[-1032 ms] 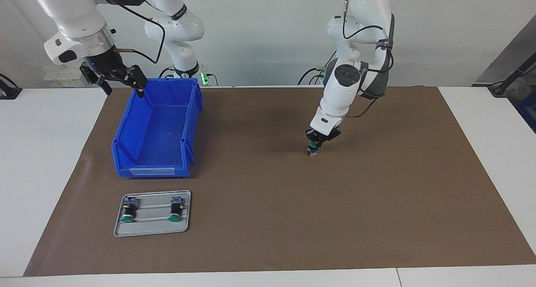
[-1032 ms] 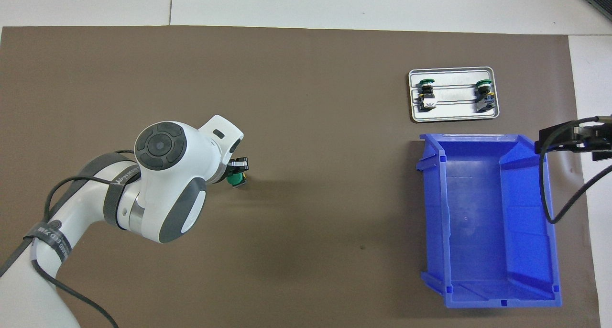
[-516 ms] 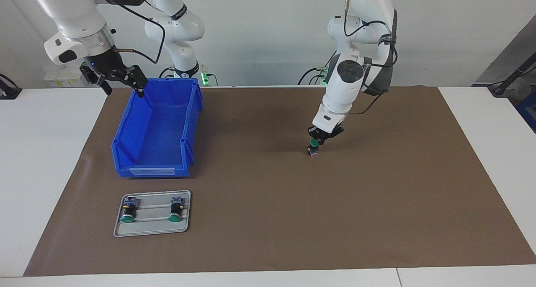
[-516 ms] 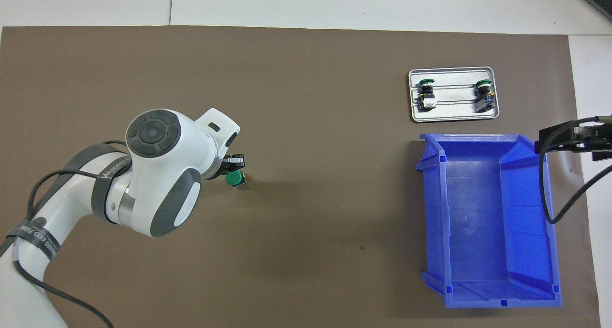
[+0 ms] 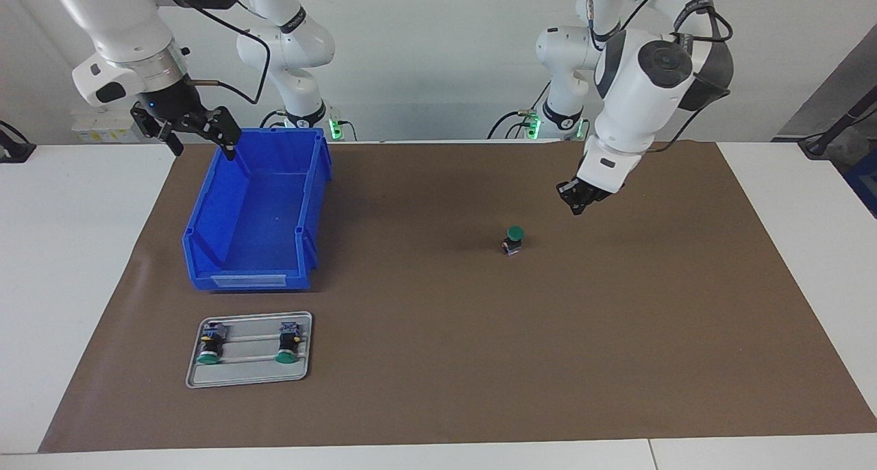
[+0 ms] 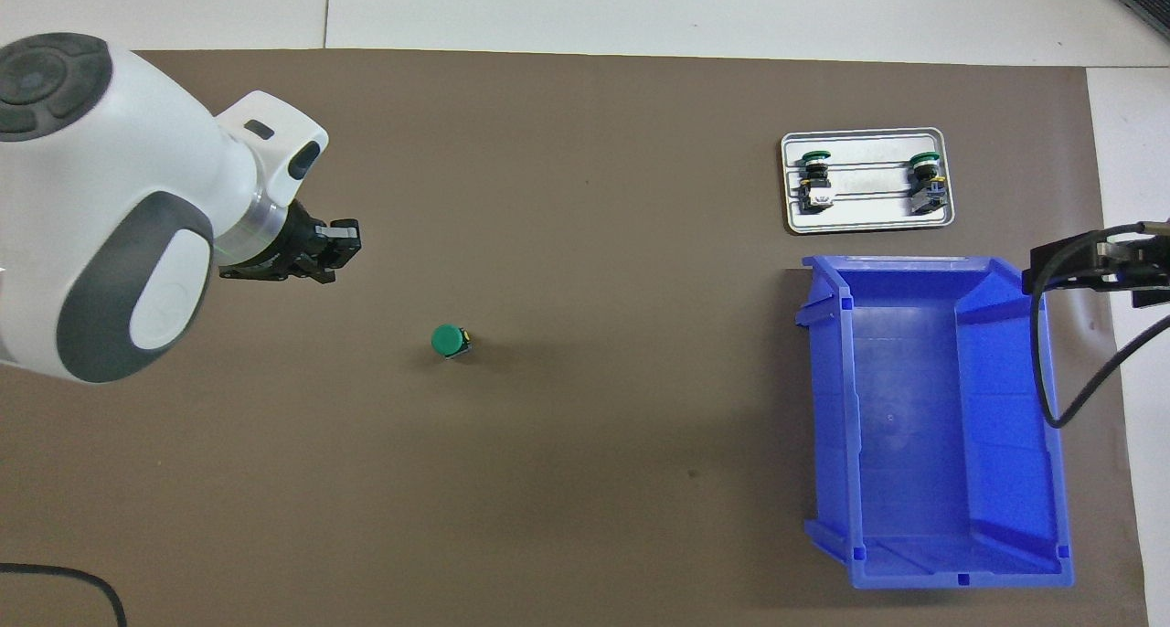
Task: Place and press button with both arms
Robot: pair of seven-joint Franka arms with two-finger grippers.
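Note:
The button (image 5: 514,240) stands upright on the brown mat, green cap up, free of both grippers; in the overhead view it (image 6: 448,341) shows as a green disc. My left gripper (image 5: 574,199) is shut and empty, raised over the mat beside the button toward the left arm's end; it also shows in the overhead view (image 6: 336,250). My right gripper (image 5: 199,138) is open and empty and waits over the blue bin's rim at the right arm's end; it shows in the overhead view (image 6: 1088,269) too.
An empty blue bin (image 5: 257,278) (image 6: 914,426) stands at the right arm's end. A grey tray (image 5: 305,350) (image 6: 868,202) farther from the robots than the bin holds two more green-capped buttons lying on their sides. The brown mat (image 5: 438,360) covers the table.
My left gripper moved off the button, rose and drew back toward the left arm's end. The button stays standing on the mat. The right arm has not moved.

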